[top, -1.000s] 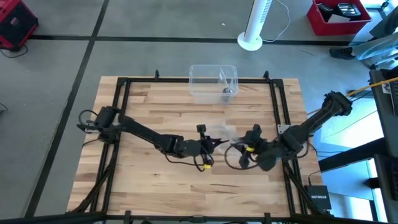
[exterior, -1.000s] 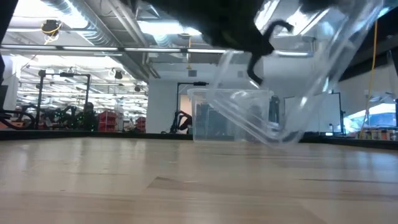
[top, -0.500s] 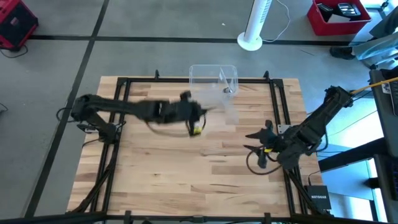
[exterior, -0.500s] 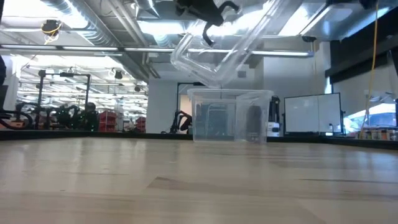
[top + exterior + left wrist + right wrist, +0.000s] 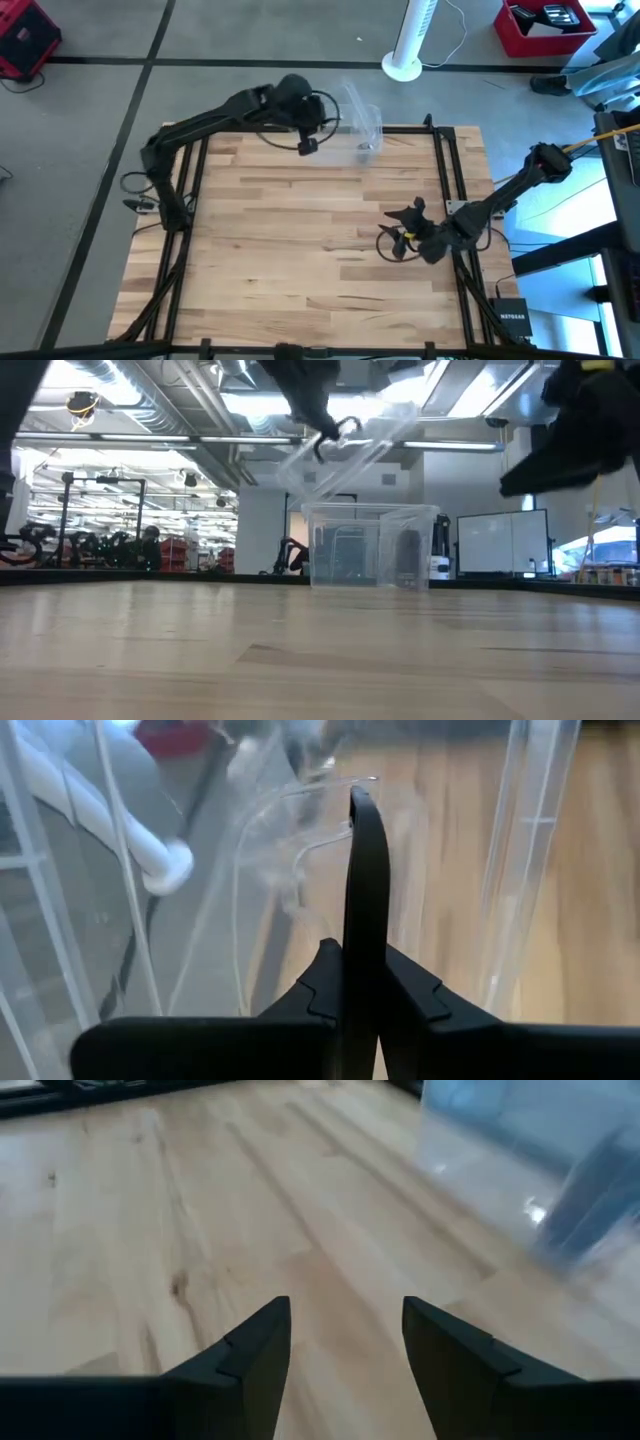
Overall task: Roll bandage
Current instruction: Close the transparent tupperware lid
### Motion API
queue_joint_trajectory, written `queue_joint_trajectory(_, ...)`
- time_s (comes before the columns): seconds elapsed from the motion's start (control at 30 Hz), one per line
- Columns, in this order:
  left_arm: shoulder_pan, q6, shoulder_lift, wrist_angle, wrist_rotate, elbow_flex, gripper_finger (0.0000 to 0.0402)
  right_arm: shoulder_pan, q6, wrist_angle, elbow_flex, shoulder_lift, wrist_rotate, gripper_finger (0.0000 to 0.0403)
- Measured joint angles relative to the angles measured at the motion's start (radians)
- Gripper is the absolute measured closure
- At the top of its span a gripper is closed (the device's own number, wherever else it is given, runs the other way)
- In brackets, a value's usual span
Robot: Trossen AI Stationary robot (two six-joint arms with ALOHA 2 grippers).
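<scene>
My left gripper [image 5: 325, 108] hangs above the table's far edge, shut on the black handle of a clear plastic lid [image 5: 360, 108]. The lid [image 5: 340, 455] hangs tilted just above a clear plastic box [image 5: 370, 545] that stands on the table's far edge. A small dark lump [image 5: 365, 150] shows inside the box; whether it is the bandage I cannot tell. My right gripper [image 5: 345, 1340] is open above bare wood near the table's right edge [image 5: 392, 240], with nothing between its fingers. My left gripper pinches the lid's curved black handle [image 5: 365, 870] between its two fingers [image 5: 420, 1000]. The fingers slant down toward the far edge, coming from the table's left. The lid hangs tilted from them, lifted clear of the box and the table.
A black metal frame [image 5: 445, 170] runs around the wooden tabletop. A white fan base [image 5: 405, 65] and a red case [image 5: 545, 25] stand on the floor beyond the far edge. The table's middle and left side show bare wood [image 5: 260, 230].
My left gripper has swung from the table's middle up and toward the far edge, carrying the clear lid, which now hangs tilted above the box. My right gripper has drawn away from the lid and sunk toward the table.
</scene>
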Motion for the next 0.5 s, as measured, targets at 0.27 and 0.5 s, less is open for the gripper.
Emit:
queue_joint_trajectory(0.27, 0.052, 0.139, 0.313, -0.423, 0.039, 0.493, 0.0378, -0.02, 0.034, 0.209, -0.123, -0.001, -0.083, 0.0207)
queue_joint_trajectory(0.5, 0.088, 0.2, 0.355, -0.293, 0.048, 0.474, 0.0377, -0.02, 0.161, 0.214, -0.154, 0.002, -0.105, 0.0207)
